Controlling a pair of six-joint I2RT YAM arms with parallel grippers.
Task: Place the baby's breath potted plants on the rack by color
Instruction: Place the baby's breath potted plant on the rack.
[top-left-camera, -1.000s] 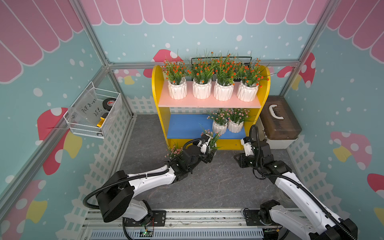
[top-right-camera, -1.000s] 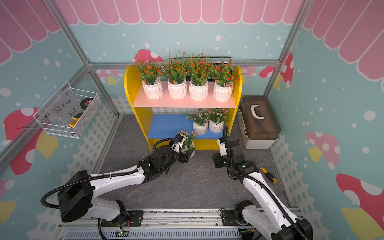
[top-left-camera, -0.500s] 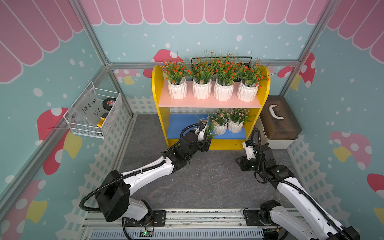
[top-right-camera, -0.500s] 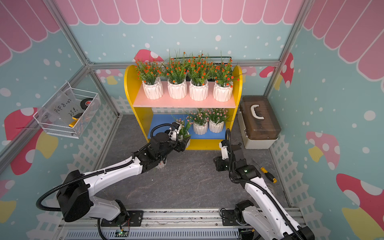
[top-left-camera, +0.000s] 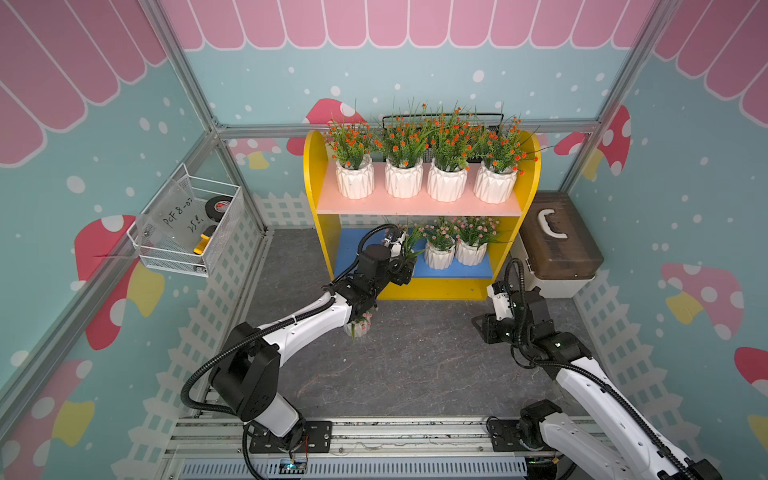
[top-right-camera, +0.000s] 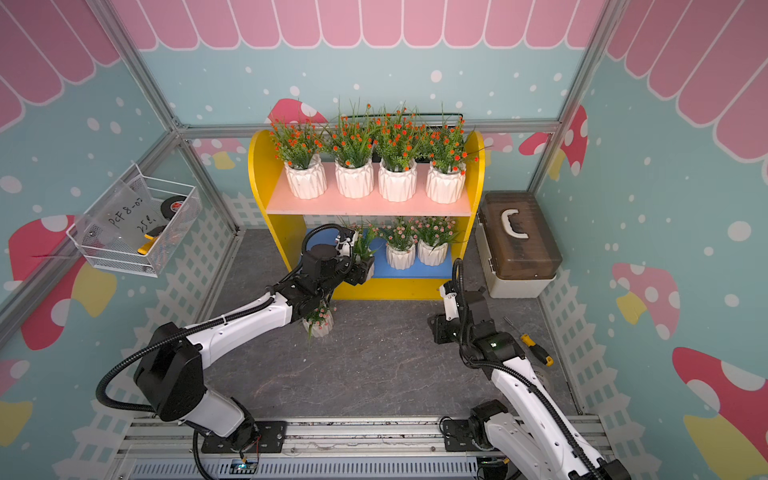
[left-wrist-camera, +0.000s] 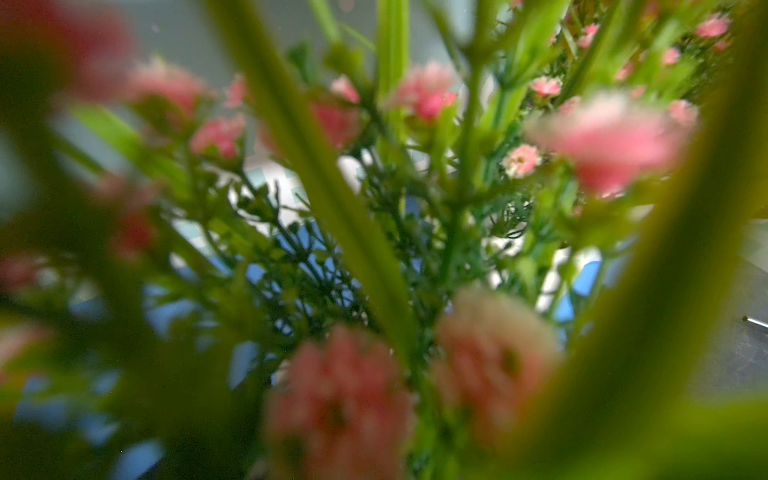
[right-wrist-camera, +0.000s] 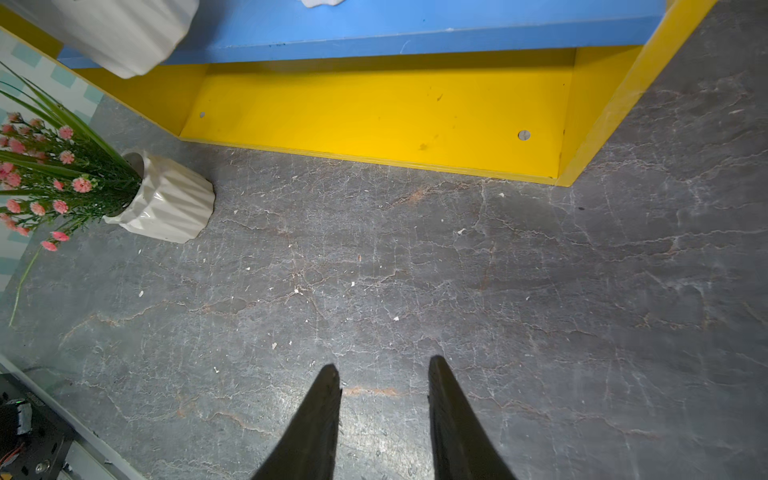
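Nearest, the right gripper (right-wrist-camera: 383, 365) hangs parted and empty over the floor (right-wrist-camera: 498, 270); one pink plant (right-wrist-camera: 166, 203) sits off the rack's (top-left-camera: 436, 289) front left corner (under the left arm (top-left-camera: 316, 320)), while the left gripper (top-left-camera: 404, 269) clasps another pink plant (right-wrist-camera: 124, 33) at the blue shelf's (right-wrist-camera: 415, 20) front edge.

The left arm (top-left-camera: 307, 320) is stretching far forward and low, with its forearm nearly level and its wrist pointing ahead. The left gripper (top-left-camera: 404, 269) is clamping a pink-flowered potted plant (left-wrist-camera: 340, 399) by the pot. The right arm (top-left-camera: 582, 374) is sitting bent on its own side, with the wrist angled downward. The right gripper (right-wrist-camera: 383, 363) is pointing down with its jaws standing apart, gripping nothing.
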